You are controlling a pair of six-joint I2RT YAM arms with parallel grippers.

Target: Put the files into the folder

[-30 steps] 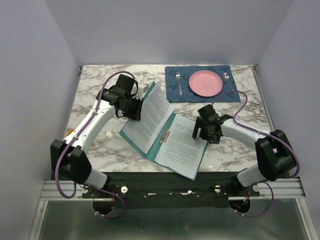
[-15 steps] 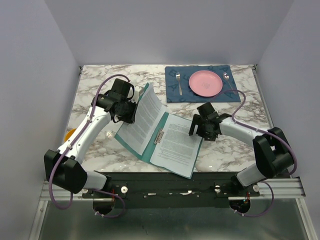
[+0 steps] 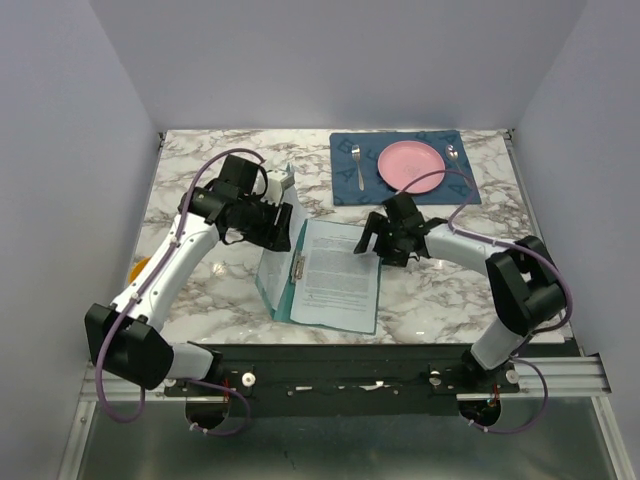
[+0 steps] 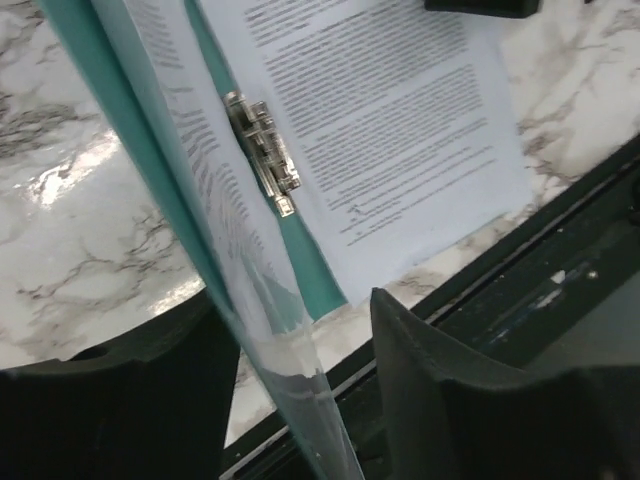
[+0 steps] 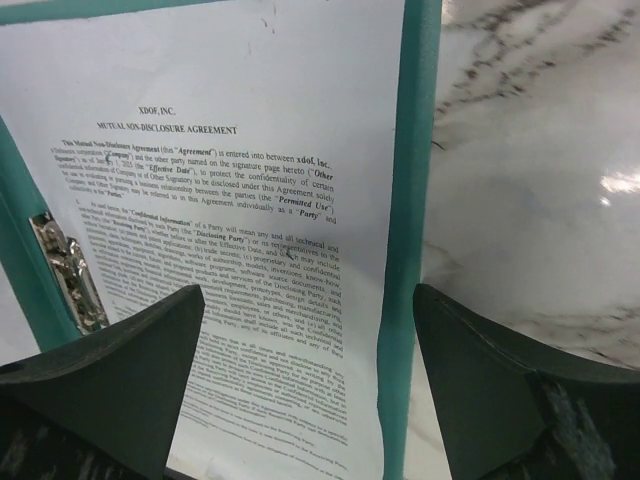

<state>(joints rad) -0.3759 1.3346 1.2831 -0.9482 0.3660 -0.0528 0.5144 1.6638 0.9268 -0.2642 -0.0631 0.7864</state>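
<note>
Left wrist view: the left pincer [image 4: 295,300] is seen parted, with the raised cover of the teal folder [image 4: 308,255] standing between its fingers, not clamped. The right pincer [image 5: 308,290] is held wide above the files [image 5: 250,200], gripping nothing. The files are laid flat inside the open folder, right of the metal clip [image 4: 262,150], near-centre on the marble tabletop [image 3: 450,290].

From above and behind the rig I look down on the whole worktop [image 3: 190,200]. Each wrist camera looks down from close by. All three share the files [image 5: 230,200] and the folder [image 5: 412,200] with its clip [image 4: 262,150].
</note>
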